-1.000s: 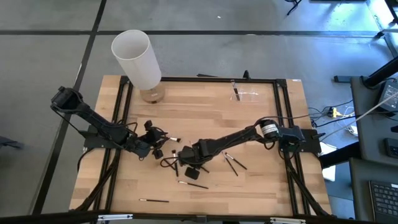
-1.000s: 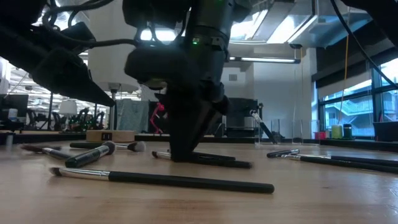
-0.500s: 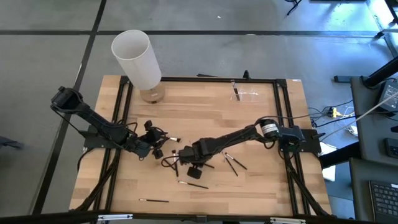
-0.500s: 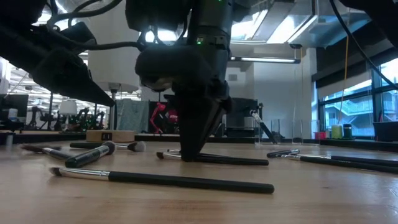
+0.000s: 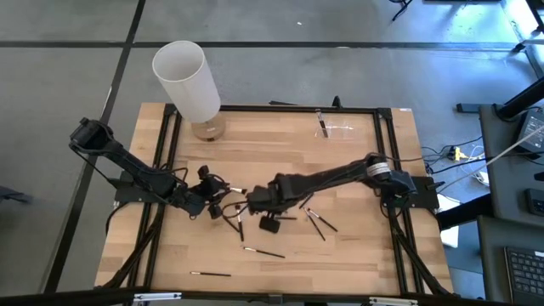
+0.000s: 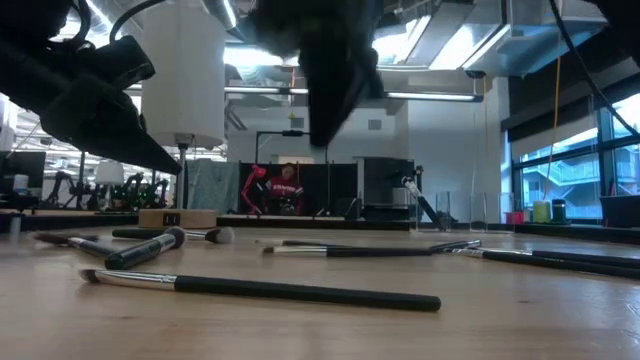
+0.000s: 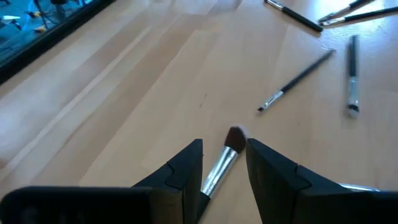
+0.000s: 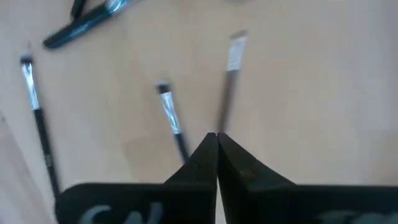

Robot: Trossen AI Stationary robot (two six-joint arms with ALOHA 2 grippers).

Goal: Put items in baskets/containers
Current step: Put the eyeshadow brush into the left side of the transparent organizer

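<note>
Several black-handled makeup brushes lie flat on the wooden table (image 5: 280,161), among them one (image 5: 316,223) and another (image 5: 263,252). My left gripper (image 5: 214,202) is at the left middle, part open above a brush with a silver ferrule and a brown tuft (image 7: 235,138). My right gripper (image 6: 326,135) is shut and stands high above the brushes at the table's middle (image 5: 270,226). A pale-tipped brush (image 8: 227,87) shows just past its fingertips in the right wrist view. The clear holder (image 5: 336,129) stands at the far right with a brush in it. My left gripper has nothing between its two fingers, with the brush's tuft showing past the fingertips. The brush lies below the fingers, which slant down toward the table's middle. It is flat on the table. The fingers do not touch it.
A tall white cylinder (image 5: 187,81) stands at the far left corner. A long brush (image 6: 260,288) lies nearest the front edge, and a thick one (image 6: 145,250) at the left. Black frame rails (image 5: 384,170) run along the table's sides.
My right gripper has shut and risen well off the table, drifting a little toward the far right. The brush it stood on has slid slightly toward the right edge and still lies flat on the wood.
</note>
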